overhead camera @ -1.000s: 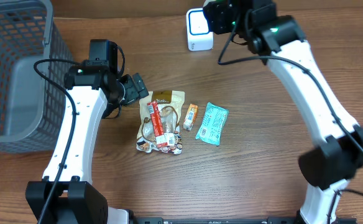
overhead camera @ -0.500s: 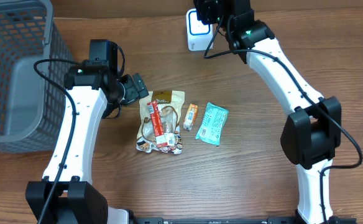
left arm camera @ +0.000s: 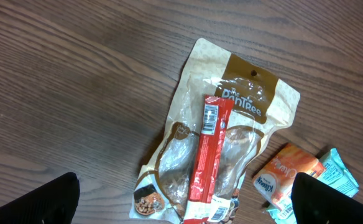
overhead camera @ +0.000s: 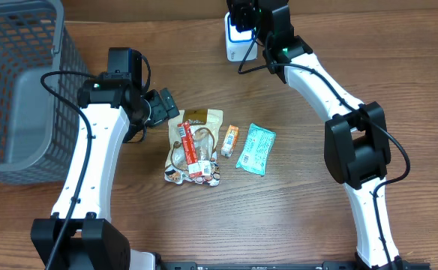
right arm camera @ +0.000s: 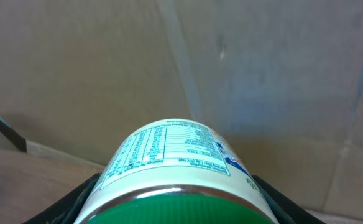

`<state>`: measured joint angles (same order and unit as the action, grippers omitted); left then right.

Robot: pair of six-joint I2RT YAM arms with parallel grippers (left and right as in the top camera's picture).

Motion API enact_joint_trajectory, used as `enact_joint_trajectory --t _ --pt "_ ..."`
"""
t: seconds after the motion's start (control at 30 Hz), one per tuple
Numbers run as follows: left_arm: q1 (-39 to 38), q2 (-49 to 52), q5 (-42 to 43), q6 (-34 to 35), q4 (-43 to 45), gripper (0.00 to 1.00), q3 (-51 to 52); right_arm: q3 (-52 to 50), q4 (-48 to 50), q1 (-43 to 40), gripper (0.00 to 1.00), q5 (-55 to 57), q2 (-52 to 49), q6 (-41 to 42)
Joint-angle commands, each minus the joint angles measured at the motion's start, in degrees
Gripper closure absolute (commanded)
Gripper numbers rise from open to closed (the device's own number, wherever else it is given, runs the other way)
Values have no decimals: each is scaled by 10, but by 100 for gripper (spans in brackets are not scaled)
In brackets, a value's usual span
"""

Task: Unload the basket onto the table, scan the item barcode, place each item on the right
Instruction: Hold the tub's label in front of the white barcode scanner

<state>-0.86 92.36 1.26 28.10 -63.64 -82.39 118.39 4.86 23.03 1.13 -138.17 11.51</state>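
1. The right hand [overhead camera: 253, 16] is clamped on a green-lidded can [right arm camera: 175, 158] and holds it just beside the white scanner [overhead camera: 238, 37]. I judge this is so the scanner can read the label. The barcode itself I cannot see.
2. The left hand [overhead camera: 164, 105] has its fingers wide apart and holds nothing. It hovers over the brown pouch [left arm camera: 231, 118] on the desk [left arm camera: 63, 81], probably waiting for a next item.

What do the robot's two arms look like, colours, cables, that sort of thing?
Both the left arm and right arm have smooth white link shells with bulky black joint housings. A thin black cable loops loosely alongside each arm. A small green light glows near each wrist. The left gripper is black, with dark, rounded fingers.
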Motion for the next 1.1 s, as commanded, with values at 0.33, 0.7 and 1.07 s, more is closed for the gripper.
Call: enact_joint_trajectory --t 0.33,0.7,1.07 --pt "1 -10 -2 -13 0 0 -4 16 122 2 61 25 -56 4" --pt "1 -10 -2 -13 0 0 -4 16 140 2 63 44 -73 -106" --pt "1 -10 -2 -13 0 0 -4 16 176 2 63 48 -103 -115"
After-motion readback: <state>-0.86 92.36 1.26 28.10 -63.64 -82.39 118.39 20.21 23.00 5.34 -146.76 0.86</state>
